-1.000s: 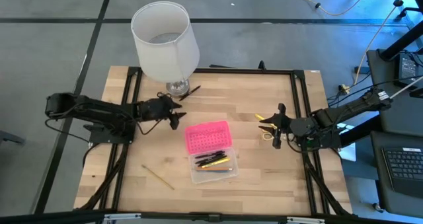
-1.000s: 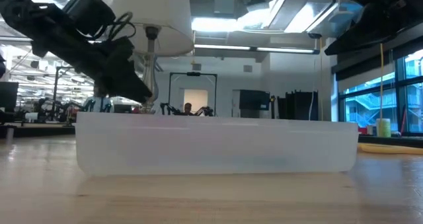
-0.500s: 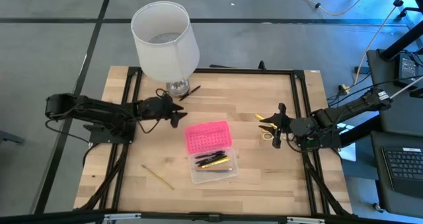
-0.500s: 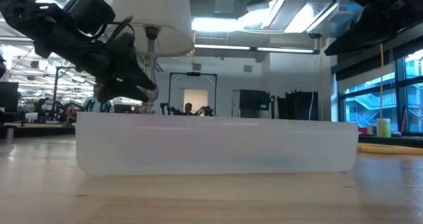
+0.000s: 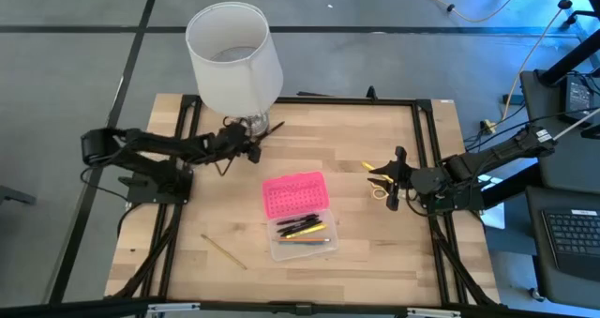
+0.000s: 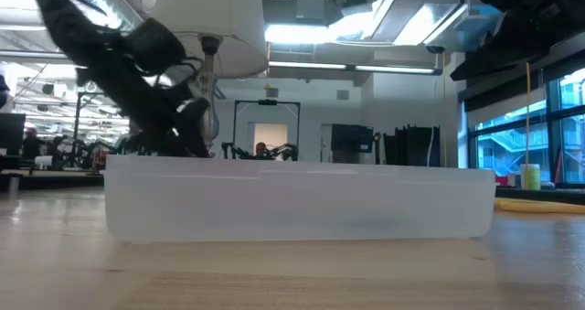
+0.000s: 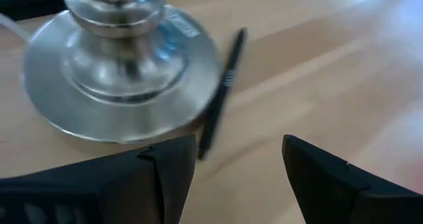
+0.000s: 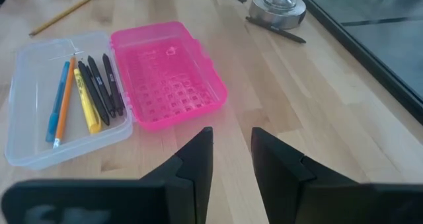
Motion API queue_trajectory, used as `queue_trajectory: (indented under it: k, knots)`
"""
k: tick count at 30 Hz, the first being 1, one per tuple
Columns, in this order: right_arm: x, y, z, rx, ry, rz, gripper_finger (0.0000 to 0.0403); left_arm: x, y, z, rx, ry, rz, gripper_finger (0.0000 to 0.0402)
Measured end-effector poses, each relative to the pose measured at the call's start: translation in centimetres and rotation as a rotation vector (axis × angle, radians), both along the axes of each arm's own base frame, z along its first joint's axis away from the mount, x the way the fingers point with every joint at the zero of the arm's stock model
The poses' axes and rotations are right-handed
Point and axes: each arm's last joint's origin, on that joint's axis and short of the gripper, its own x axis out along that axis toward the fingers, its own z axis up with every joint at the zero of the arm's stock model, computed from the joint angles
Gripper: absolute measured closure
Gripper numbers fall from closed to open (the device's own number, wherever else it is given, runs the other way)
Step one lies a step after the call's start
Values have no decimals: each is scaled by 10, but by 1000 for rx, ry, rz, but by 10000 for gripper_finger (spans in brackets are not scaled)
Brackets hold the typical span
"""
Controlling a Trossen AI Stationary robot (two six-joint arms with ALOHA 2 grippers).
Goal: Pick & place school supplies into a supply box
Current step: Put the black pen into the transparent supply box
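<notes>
The supply box (image 5: 298,215) lies open mid-table, its pink lid (image 8: 168,75) flat beside the clear base (image 8: 39,128), which holds several pens. A black pen (image 7: 221,85) lies on the table against the lamp's metal foot (image 7: 119,72). My left gripper (image 7: 238,145) is open just short of the pen's near end, beside the foot (image 5: 249,142). A tan pencil (image 5: 223,250) lies near the front left. Yellow scissors (image 5: 374,179) lie on the table by my right gripper (image 5: 388,181), which is slightly open and empty (image 8: 231,151).
A lamp with a white shade (image 5: 234,60) stands at the table's far edge, over my left gripper. A black frame (image 5: 427,159) runs along the table's sides. Bare wood (image 5: 375,252) lies to the right of the box.
My left gripper has gone toward the table's far edge and down, toward the lamp's foot and the black pen, and has turned toward the pen. My right arm has kept still.
</notes>
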Motion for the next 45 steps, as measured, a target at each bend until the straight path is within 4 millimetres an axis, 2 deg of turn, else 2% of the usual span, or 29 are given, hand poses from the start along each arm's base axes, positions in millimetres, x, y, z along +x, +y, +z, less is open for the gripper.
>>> queue_trajectory:
  k: [8,13,19,29,45]
  knots:
    - [0,0,0,2,0,-1,295,30,17,-3,-64,208,2,185]
    - [0,0,0,0,1,0,295,43,23,-7,-77,270,20,185]
    - [0,0,0,1,0,-1,295,51,27,-11,-51,306,28,185]
    - [0,0,0,1,0,-1,295,54,29,-30,-62,376,18,190]
    - [0,0,0,13,0,1,295,54,28,-33,-88,410,-49,311]
